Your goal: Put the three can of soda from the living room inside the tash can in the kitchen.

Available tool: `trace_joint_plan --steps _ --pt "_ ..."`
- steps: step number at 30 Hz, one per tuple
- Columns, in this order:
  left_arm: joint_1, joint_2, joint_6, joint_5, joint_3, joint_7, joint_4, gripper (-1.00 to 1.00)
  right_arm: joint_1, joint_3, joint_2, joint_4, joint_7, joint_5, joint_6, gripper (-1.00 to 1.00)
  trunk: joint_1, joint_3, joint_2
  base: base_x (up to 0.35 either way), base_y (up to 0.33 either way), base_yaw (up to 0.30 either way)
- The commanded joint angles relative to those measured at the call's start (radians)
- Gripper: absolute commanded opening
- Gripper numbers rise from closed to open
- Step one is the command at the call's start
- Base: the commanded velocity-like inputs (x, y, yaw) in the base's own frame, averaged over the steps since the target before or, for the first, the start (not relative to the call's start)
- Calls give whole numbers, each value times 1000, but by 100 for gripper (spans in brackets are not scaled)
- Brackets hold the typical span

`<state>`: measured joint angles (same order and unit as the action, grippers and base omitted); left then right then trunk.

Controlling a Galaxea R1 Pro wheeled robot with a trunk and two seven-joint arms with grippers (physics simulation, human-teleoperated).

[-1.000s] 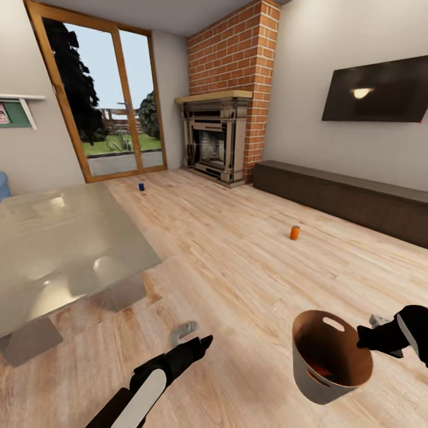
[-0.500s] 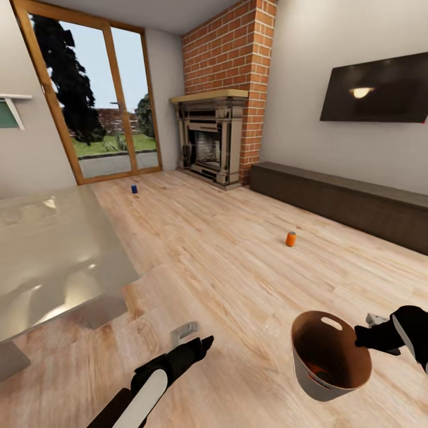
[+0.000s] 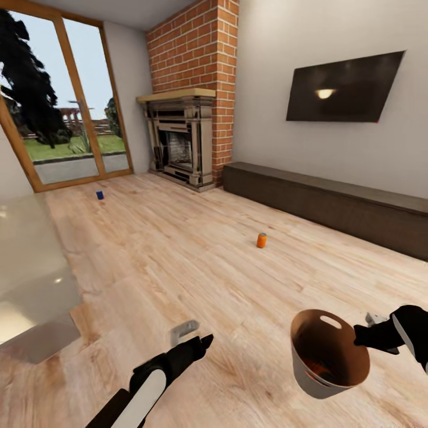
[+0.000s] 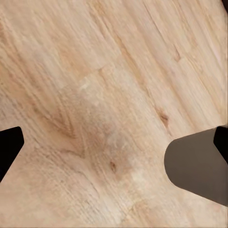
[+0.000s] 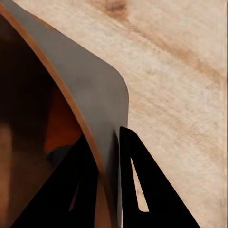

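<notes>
An orange can of soda (image 3: 261,240) stands on the plank floor mid-room. Far off, near the glass doors, a dark blue can of soda (image 3: 99,194) stands upright. My right gripper (image 3: 360,336) is shut on the rim of the grey tash can (image 3: 328,355), held tilted above the floor. The right wrist view has its fingers (image 5: 135,190) pinching the bucket wall (image 5: 90,90), with something orange (image 5: 61,127) lying in the brown inside (image 3: 321,370). My left gripper (image 3: 201,342) hangs open over bare floor, its fingers (image 4: 197,170) wide apart.
A glass-topped table (image 3: 27,279) stands close at the left. The red-brick fireplace (image 3: 181,141) and wood-framed glass doors (image 3: 56,122) are at the back. A long dark low cabinet (image 3: 333,202) runs along the right wall under a wall screen (image 3: 343,87).
The whole picture has shifted left, so the camera has turned to the right. Both arms and the held tash can keep their place in the view.
</notes>
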<state>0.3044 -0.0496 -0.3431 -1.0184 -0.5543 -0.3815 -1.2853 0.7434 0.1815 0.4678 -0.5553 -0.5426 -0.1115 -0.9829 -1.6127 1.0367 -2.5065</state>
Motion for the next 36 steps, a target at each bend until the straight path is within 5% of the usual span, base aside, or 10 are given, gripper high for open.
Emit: trace_joint_plan --steps 1,6,10,13,20,23,29,30,31,36 --pt "-11 -5 0 0 1 -18 -24 100 1 1 0 0 -3 13 -3 -100 0 0 0 209 -283 -288" --pt "-41 -56 1 -12 22 -136 -112 100 -1 0 0 -1 -4 15 1 -100 0 0 0 209 -283 -287" --pt "-43 -52 -3 -14 38 -285 -115 100 -3 -1 0 -3 -4 14 5 -100 0 0 0 220 -281 -220" --pt "1 -47 -76 -20 52 -404 -131 100 -4 -2 0 -3 -4 14 6 -100 0 0 0 239 -268 -85" --pt "280 109 -483 -17 125 -564 -24 100 -5 -11 -7 -12 -4 13 53 -100 0 0 0 255 -253 -16" --pt "284 126 -524 -20 132 -585 107 100 -5 -16 -13 -21 -5 13 109 -100 0 0 0 292 -207 -2" --pt "301 126 -484 -17 150 -515 194 100 -6 -20 -16 -31 -6 13 130 -100 0 0 0 315 -162 0" --pt "386 131 -502 -14 163 -484 213 100 4 -20 -19 -51 -3 13 109 -100 0 0 0 326 -141 0" --pt "406 136 -526 -13 165 -479 218 100 8 -20 -28 -63 -2 13 78 -100 0 0 0 326 -140 0" --pt "441 147 -591 -12 169 -466 321 100 15 -19 -85 -125 0 -13 -50 -100 0 0 0 329 -123 0"
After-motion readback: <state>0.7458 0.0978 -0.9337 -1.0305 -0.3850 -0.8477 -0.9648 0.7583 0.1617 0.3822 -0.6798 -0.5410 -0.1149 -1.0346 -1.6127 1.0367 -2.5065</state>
